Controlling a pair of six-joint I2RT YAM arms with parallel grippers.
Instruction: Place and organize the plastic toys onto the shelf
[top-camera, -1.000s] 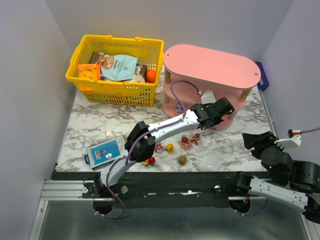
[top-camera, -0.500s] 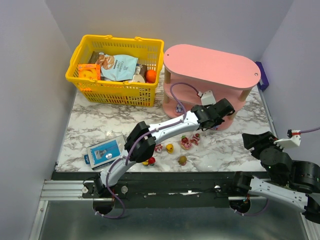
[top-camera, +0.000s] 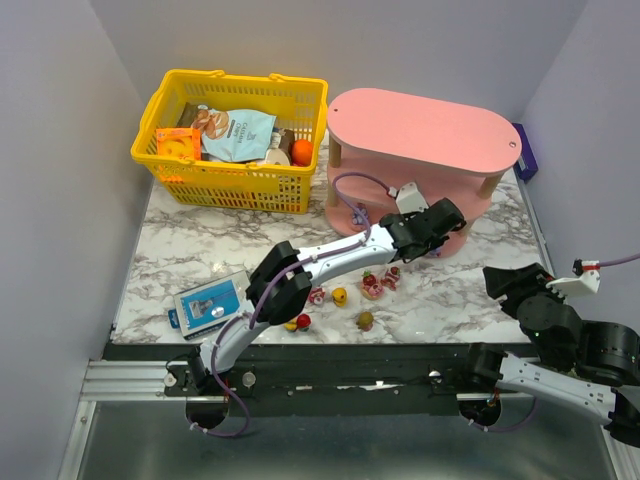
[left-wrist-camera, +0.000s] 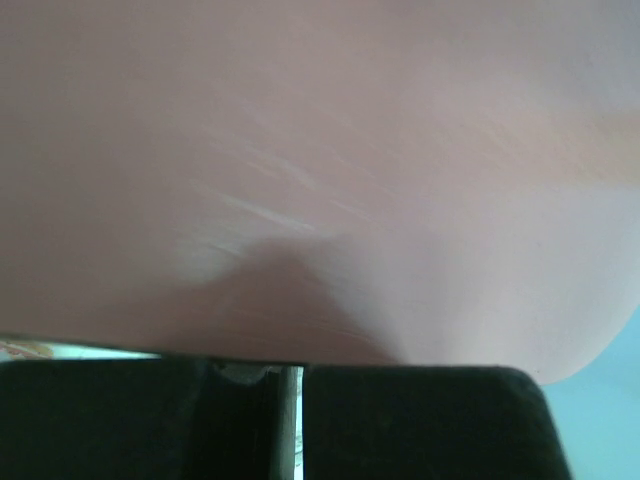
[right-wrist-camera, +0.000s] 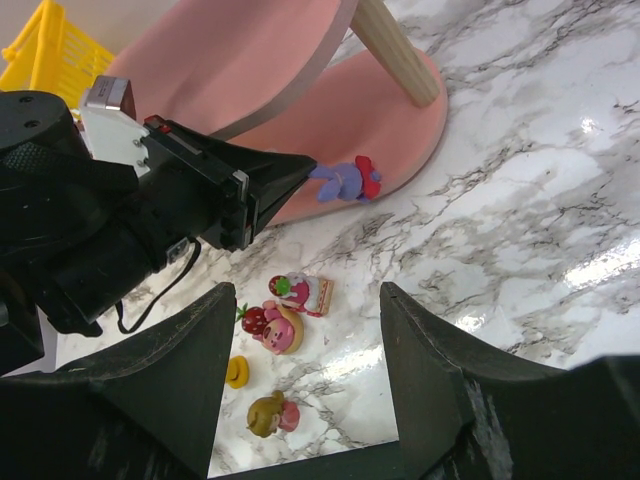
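Observation:
The pink shelf (top-camera: 420, 130) stands at the back right; its lowest tier shows in the right wrist view (right-wrist-camera: 330, 130). My left gripper (top-camera: 447, 220) reaches in over that tier and is shut on a small purple toy with a red bow (right-wrist-camera: 345, 181). The left wrist view shows mostly pink shelf surface (left-wrist-camera: 320, 160) close up. Several toys lie on the marble: a strawberry cake (right-wrist-camera: 300, 291), a pink figure (right-wrist-camera: 275, 328), a yellow one (right-wrist-camera: 237, 372) and a brown-haired one (right-wrist-camera: 268, 415). Another purple toy (top-camera: 357, 215) stands on the shelf's left end. My right gripper (right-wrist-camera: 305, 390) is open and empty above the table.
A yellow mesh basket (top-camera: 232, 185) with snack packets stands at the back left. A flat blue box (top-camera: 210, 300) lies at the front left. More small toys (top-camera: 300, 322) lie near the front edge. A purple object (top-camera: 524, 150) sits behind the shelf's right end.
My left gripper has shifted slightly left along the shelf's lower tier, still holding the purple toy. The right arm has barely moved.

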